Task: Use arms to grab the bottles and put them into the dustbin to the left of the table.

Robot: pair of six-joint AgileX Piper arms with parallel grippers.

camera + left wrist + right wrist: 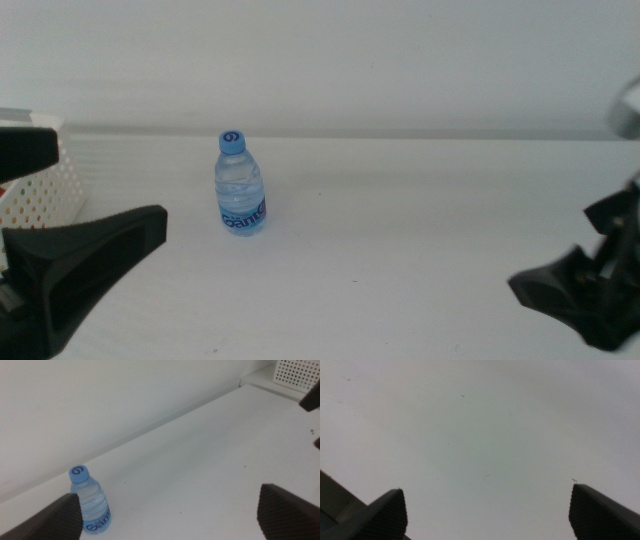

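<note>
The bottles are what we are after, and we see only one of them: a small clear water bottle [241,186] with a blue cap, standing upright on the table [400,220], left of centre and untouched. Whether any bottle already lies in the dustbin [40,190] we cannot tell, since only a piece of its perforated white wall shows at the far left edge. So at least this bottle is left to grab and carry over, as we judge it.

Starting at the left, the left gripper [75,265] is raised high at the near left corner, between the dustbin and the bottle but well apart from the bottle. In its wrist view the bottle [90,502] stands just beside one jaw, and the jaws are spread wide with nothing between them.

At the right, the right gripper [487,515] is moving near the bottom edge, facing bare table, its jaws likewise spread and holding nothing.
</note>
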